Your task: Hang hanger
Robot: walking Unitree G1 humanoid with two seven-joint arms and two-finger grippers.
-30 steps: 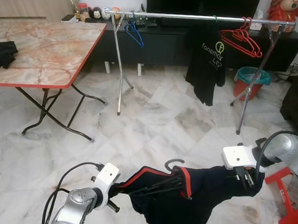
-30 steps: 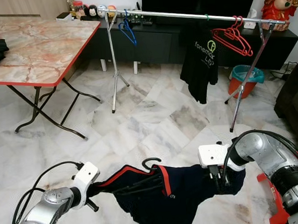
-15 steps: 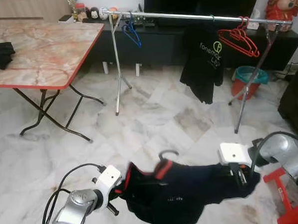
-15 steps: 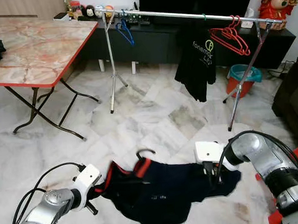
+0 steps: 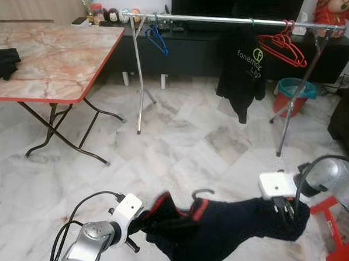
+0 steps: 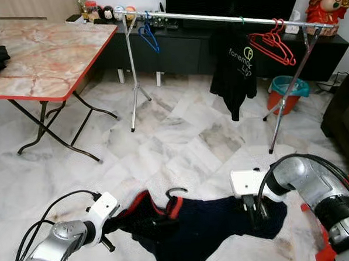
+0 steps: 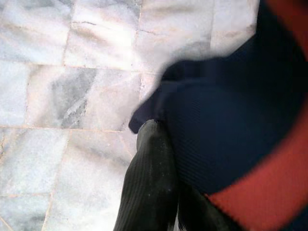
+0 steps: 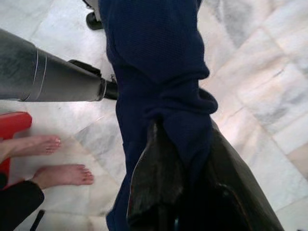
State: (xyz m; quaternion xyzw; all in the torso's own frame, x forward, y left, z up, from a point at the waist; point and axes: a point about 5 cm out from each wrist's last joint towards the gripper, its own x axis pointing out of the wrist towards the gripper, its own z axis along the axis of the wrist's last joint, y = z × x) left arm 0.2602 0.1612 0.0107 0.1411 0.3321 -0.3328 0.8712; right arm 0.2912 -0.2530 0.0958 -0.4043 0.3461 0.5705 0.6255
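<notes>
— What is held, and by which hand?

— A dark navy garment (image 5: 226, 230) with red trim, on a hanger whose black hook (image 5: 202, 193) pokes up from the collar, is held low over the marble floor (image 5: 181, 147). One end is pinched by the left hand (image 5: 139, 221), the other is clamped by the right hand (image 5: 289, 211).

— Where is the rail?

— A silver clothes rail (image 5: 215, 18) is seen well beyond, with a black T-shirt (image 5: 245, 74), red hangers (image 5: 282, 46) and a blue hanger (image 5: 156, 39) on it. A marble-topped folding table (image 5: 42, 58) stands to the left. A person's bare feet (image 8: 53, 161) are seen nearby.
</notes>
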